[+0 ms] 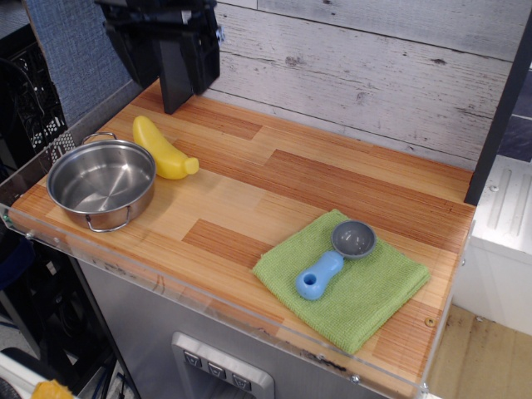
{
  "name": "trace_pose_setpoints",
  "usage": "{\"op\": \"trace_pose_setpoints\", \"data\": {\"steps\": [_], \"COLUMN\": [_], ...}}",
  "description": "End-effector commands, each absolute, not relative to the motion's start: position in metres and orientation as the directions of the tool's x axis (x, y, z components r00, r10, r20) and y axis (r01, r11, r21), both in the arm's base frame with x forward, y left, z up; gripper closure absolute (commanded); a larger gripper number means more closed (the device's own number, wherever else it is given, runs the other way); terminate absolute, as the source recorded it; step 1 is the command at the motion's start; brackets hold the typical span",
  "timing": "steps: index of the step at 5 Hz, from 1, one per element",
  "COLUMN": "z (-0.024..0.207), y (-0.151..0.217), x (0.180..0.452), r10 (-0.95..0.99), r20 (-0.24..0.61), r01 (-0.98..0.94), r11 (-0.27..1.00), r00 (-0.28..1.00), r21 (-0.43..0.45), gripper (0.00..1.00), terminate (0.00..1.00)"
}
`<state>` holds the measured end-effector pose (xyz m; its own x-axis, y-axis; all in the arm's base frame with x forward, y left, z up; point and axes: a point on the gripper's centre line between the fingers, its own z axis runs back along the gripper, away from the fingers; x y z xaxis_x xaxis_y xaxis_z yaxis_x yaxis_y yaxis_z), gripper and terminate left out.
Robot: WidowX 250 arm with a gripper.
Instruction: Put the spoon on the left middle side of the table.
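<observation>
The spoon (332, 260) lies on the green cloth (345, 283) at the front right of the table (249, 187). Its grey bowl points to the back right and its light-blue handle to the front left. My black gripper (170, 62) hangs over the back left corner of the table, far from the spoon. Its two fingers stand apart and hold nothing. Its upper part is cut off by the top edge of the frame.
A steel pot (101, 181) with two handles stands at the front left. A yellow banana-shaped toy (162, 148) lies just behind it. A clear acrylic rim (166, 287) runs along the front edge. A plank wall (374, 75) closes off the back.
</observation>
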<state>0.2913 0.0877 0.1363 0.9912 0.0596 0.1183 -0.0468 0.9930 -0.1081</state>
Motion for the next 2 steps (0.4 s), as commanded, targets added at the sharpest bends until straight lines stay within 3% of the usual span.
{"op": "trace_pose_setpoints", "data": {"steps": [1,2], "z": [0.145,0.141], "y": [0.072,0.036], "x": [0.293,0.287], "r10": [-0.006,-0.153], "r20": [0.146,0.162], "r01": [0.017,0.161], "r11": [0.997,0.986], "r00": [0.989,0.975], "r21": [-0.076,-0.035], "gripper": [0.00,0.00], "terminate": [0.00,0.00]}}
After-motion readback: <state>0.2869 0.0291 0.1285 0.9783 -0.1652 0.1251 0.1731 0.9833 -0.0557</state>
